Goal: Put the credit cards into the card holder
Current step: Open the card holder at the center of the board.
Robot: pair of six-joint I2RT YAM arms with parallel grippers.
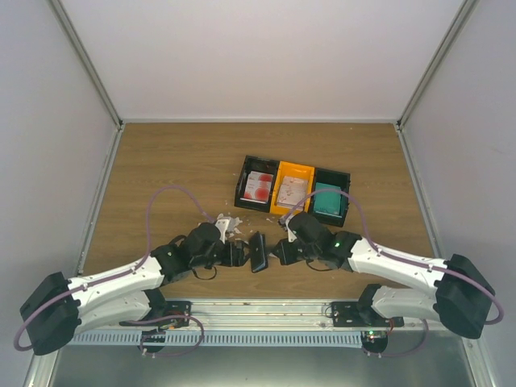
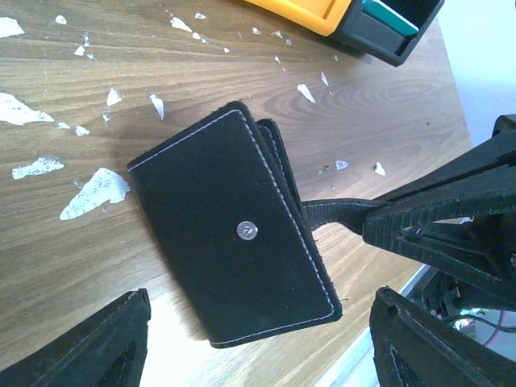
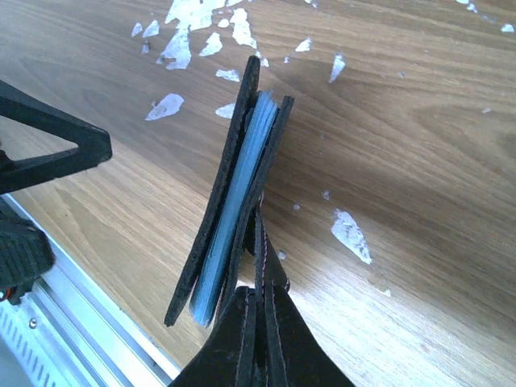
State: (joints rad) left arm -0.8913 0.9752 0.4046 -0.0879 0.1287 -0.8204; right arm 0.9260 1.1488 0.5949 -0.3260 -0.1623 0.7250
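Plainly, the right gripper (image 3: 260, 270) is clenched on one thin stitched leaf of the flat black holder (image 3: 230, 218), which stands on edge with its pale blue lining showing. The left gripper (image 2: 260, 306) is spread wide, the holder's snap-studded face between its fingers. Glossy cards (image 1: 259, 187) lie in boxy bins (image 1: 241, 181) beyond both grippers, and ragged white scraps (image 2: 95, 192) fleck the wood-grain table (image 2: 387, 121)

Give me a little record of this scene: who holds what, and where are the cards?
card holder: black, held on edge, slightly open, pale blue inside
right gripper: shut on one flap of the card holder
left gripper: open, facing the holder's outer face
credit cards: red-and-white one in black bin, pale card in orange bin, teal card in second black bin
table: wooden, strewn with white scraps
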